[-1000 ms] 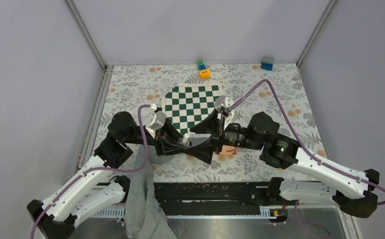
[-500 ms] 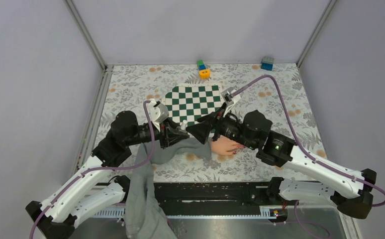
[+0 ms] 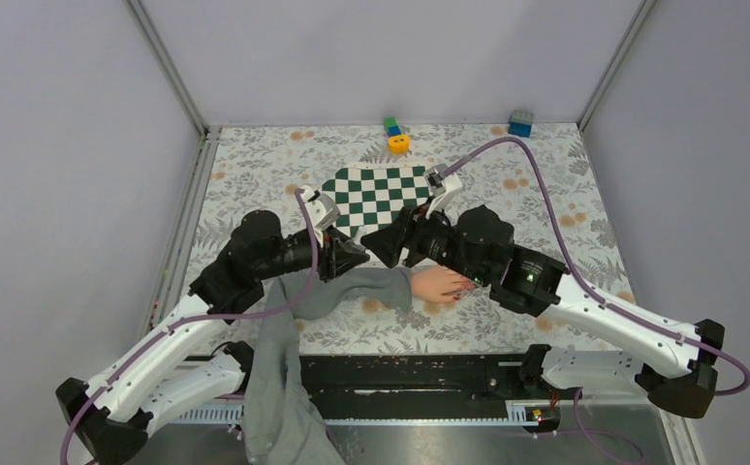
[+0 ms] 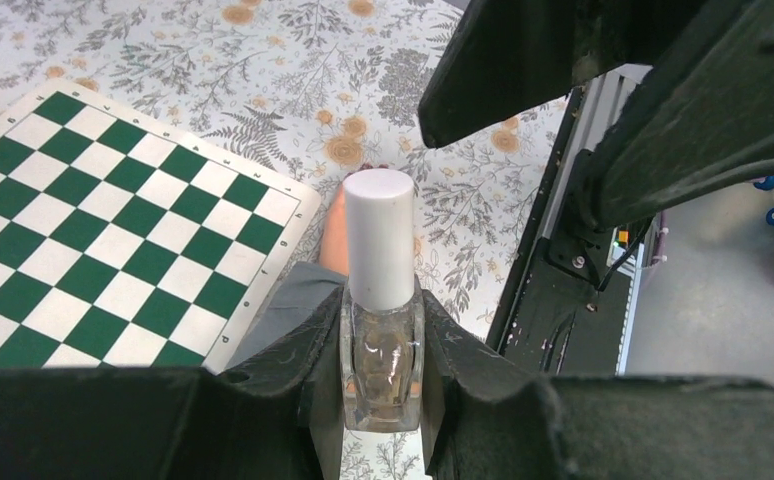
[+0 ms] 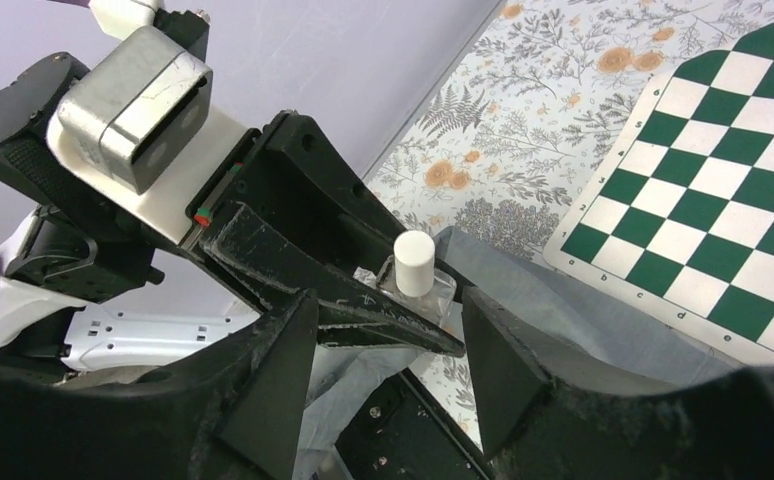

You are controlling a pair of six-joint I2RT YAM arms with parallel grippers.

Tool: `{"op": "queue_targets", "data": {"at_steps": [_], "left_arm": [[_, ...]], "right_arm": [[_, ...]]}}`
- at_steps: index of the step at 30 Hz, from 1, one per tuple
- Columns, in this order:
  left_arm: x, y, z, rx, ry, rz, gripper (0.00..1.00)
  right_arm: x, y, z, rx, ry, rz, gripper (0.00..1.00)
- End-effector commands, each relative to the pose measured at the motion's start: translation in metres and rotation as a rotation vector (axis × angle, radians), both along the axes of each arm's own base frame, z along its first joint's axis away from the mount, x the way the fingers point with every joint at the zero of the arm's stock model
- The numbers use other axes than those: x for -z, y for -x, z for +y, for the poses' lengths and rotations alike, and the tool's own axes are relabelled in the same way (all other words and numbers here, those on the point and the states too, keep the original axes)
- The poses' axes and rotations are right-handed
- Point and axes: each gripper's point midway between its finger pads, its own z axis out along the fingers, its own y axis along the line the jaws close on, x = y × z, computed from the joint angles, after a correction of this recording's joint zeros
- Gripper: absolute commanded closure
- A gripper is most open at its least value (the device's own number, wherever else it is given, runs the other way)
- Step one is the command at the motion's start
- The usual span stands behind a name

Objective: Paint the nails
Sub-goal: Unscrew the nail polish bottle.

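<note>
A clear nail polish bottle (image 4: pixel 381 350) with a white cap (image 4: pixel 379 240) stands upright between the fingers of my left gripper (image 4: pixel 383 375), which is shut on it. In the right wrist view the cap (image 5: pixel 414 262) sits just ahead of my right gripper (image 5: pixel 388 350), which is open and apart from it. In the top view the left gripper (image 3: pixel 350 256) and right gripper (image 3: pixel 383 242) meet tip to tip above the grey sleeve (image 3: pixel 352 289). The pale hand (image 3: pixel 437 284) lies flat right of them, with dark red nails (image 3: pixel 464 289) at its fingertips.
A green-and-white chessboard mat (image 3: pixel 376 194) lies just beyond the grippers. A yellow ring with green and blue blocks (image 3: pixel 397 142) and a blue block (image 3: pixel 519 123) stand at the far wall. A black rail (image 3: pixel 410 378) runs along the near edge.
My right gripper has moved toward the board, leaving the hand uncovered. My left gripper carried the bottle farther, to meet it.
</note>
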Motion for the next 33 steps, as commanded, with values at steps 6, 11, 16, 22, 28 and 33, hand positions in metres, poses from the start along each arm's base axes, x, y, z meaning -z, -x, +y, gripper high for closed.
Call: {"op": "queue_targets", "data": {"at_steps": [6,11,16,22,28,33], "left_arm": [[-0.029,-0.002,-0.003,-0.008,0.043,-0.067,1.0],[-0.029,0.001,-0.004,0.006,0.037,-0.067,1.0],[-0.027,0.001,-0.005,0.009,0.033,-0.062,1.0],[-0.028,0.002,-0.006,0.015,0.035,-0.07,1.0],[-0.027,0.003,-0.006,0.021,0.032,-0.064,1.0],[-0.029,0.011,-0.009,0.067,0.043,-0.065,1.0]], "right_arm": [[-0.007,-0.011,0.016,0.012,0.008,0.027,0.45],[-0.005,-0.015,0.022,0.013,0.022,0.031,0.47],[-0.004,-0.018,0.027,0.014,0.026,0.034,0.51],[-0.002,-0.019,0.027,0.02,0.03,0.036,0.59],[0.0,-0.021,0.025,0.035,0.026,0.039,0.78],[0.003,-0.02,0.023,0.034,0.03,0.043,1.0]]}}
